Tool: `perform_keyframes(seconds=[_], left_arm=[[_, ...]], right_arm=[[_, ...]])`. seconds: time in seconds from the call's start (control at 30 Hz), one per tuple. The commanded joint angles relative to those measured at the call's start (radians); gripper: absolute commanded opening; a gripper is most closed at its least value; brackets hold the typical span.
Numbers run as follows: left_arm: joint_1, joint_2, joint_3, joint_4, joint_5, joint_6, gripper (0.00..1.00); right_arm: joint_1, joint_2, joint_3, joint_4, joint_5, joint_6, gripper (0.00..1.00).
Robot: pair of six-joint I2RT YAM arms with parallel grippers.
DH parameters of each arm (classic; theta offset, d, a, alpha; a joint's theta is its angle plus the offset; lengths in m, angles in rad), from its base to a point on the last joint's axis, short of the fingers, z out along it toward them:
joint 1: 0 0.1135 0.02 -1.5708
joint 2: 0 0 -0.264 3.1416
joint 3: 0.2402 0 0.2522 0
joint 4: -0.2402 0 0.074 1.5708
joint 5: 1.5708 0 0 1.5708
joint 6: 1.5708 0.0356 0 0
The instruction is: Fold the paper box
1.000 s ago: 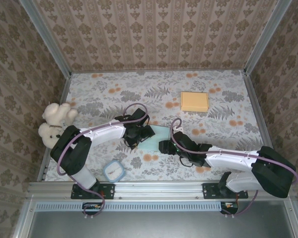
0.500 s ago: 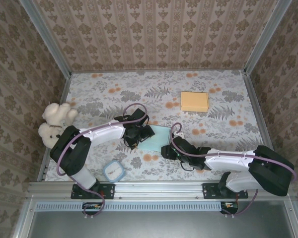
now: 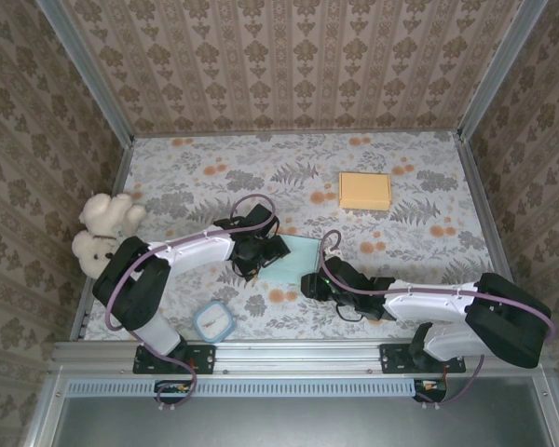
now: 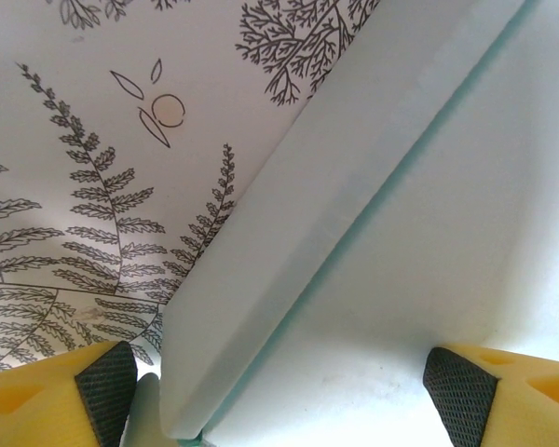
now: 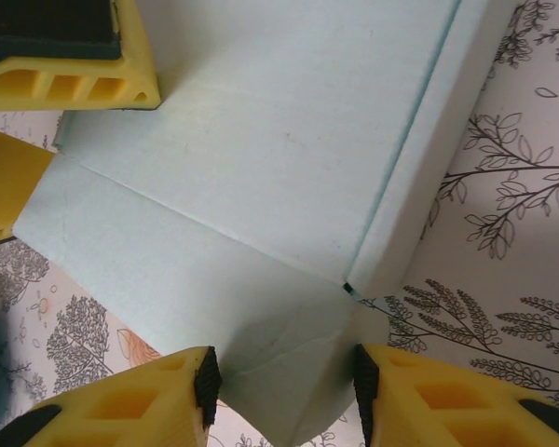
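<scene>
- Right gripper (image 5: 284,384) straddles near corner of paper box (image 5: 261,168); clamped or not, cannot tell.
- Left gripper (image 4: 279,382) spread wide, astride box's folded edge.

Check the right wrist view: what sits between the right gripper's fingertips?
A creased corner of the pale blue paper box lies between the fingertips of the right gripper, seen in the right wrist view.

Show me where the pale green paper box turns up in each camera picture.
Top external: paper box near the middle of the table cover, toward the near edge.
Left wrist: box spans centre and right, flap edge running diagonally.
Right wrist: box spans upper left and centre.
Shared landmark: the fern-print table cover beside it.
</scene>
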Motion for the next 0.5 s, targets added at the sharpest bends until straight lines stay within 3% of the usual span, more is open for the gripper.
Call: perform_keyframes(seconds=[0.0, 0.47], left_arm=[[0.004, 0.056, -0.058, -0.114, -0.055, -0.018, 0.89], [0.004, 0.054, -0.050, -0.123, -0.058, -0.016, 0.89]], right_arm=[[0.009, 0.010, -0.015, 0.029, -0.033, 0.015, 0.44], [0.009, 0.032, -0.019, 0.020, 0.038, -0.011, 0.38]])
